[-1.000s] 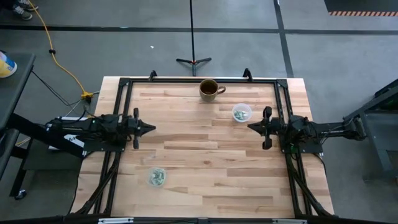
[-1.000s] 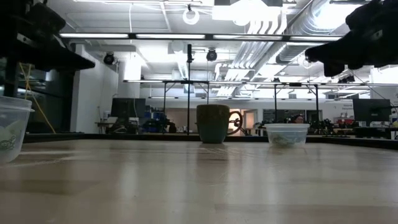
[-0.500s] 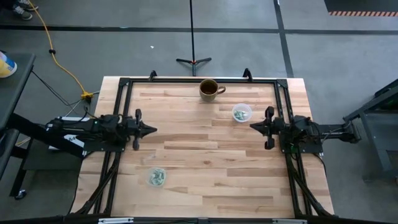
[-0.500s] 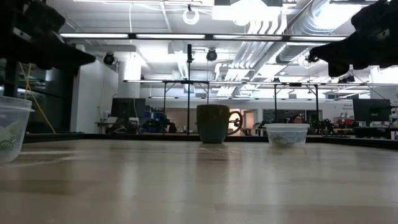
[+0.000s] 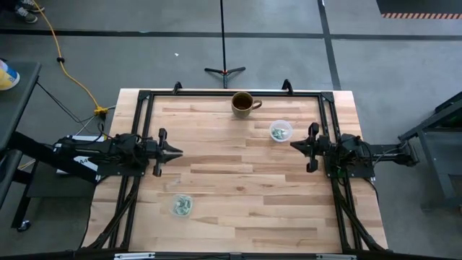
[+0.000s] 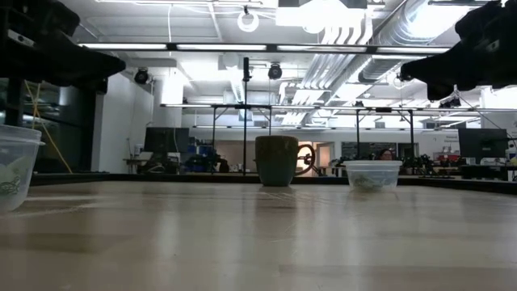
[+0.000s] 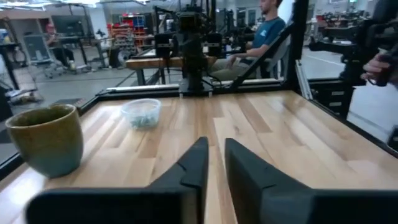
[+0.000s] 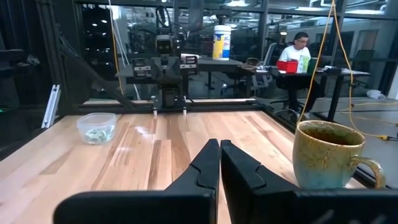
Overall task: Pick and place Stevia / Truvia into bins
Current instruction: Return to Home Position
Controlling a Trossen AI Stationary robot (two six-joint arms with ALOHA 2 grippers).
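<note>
Both arms hover over the table and hold nothing. My left gripper [image 5: 180, 152] [image 7: 215, 144] is by the left edge and points right, shut but for a narrow slit. My right gripper [image 5: 291, 145] [image 8: 219, 144] is by the right edge and points left, shut. One clear cup [image 5: 280, 131] [image 7: 142, 113] stands on its base just beyond the right gripper's tip, with pale green packets [image 5: 279, 132] inside. The second cup [image 5: 181, 206] [image 8: 96, 127] stands near the left gripper toward the near edge and also holds packets [image 5: 182, 205]. I see no loose packets on the wood.
A brown mug [image 5: 243, 104] [image 6: 277, 160] stands at the middle of the far edge. A black frame [image 5: 231, 92] runs around the tabletop. People sit at desks beyond the table [image 7: 267, 25] [image 8: 298, 53]. Bare wood lies between the two grippers.
My left gripper has crept a little toward the near edge. My right gripper has drawn back slightly toward the right edge. The cups and the mug have stayed where they were.
</note>
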